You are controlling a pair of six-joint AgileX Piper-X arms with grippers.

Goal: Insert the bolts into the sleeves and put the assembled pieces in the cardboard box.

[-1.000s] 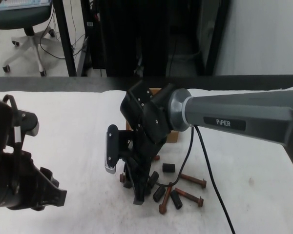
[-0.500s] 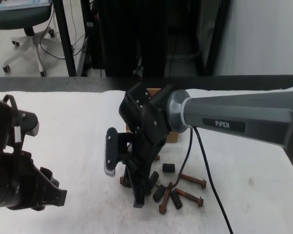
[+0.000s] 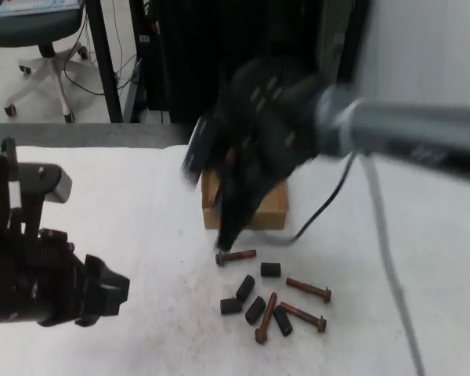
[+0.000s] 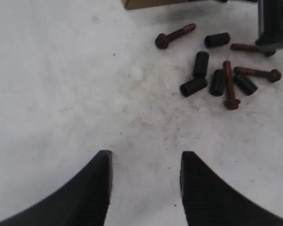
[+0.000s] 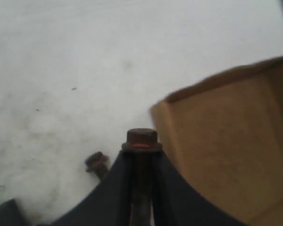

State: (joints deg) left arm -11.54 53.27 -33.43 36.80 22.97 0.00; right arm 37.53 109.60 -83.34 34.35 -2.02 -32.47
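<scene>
A black office chair point(image 3: 33, 30) stands on the floor beyond the white, lightly soiled worktop point(image 3: 125, 204). In the high view the blurred grey right arm point(image 3: 407, 129) hangs across the open brown cardboard box point(image 3: 271, 205) and hides much of it.

The right tool point(image 5: 141, 157) is clenched on a rusty reddish bolt point(image 5: 141, 137). Its shank is pinched between two smooth dark fingers point(image 5: 115, 188), and its flanged hexagonal head pokes out past their tips, just beside the box's corner. The left tool point(image 4: 144, 179) is released, with its finely ribbed black fingers spread over the worktop, well apart from the loose parts.

Four loose rusty bolts point(image 4: 175, 35) and five short black cylindrical sleeves point(image 4: 201, 63) lie scattered near the box. Some of them touch. One bolt lies by itself, nearest the box wall.
</scene>
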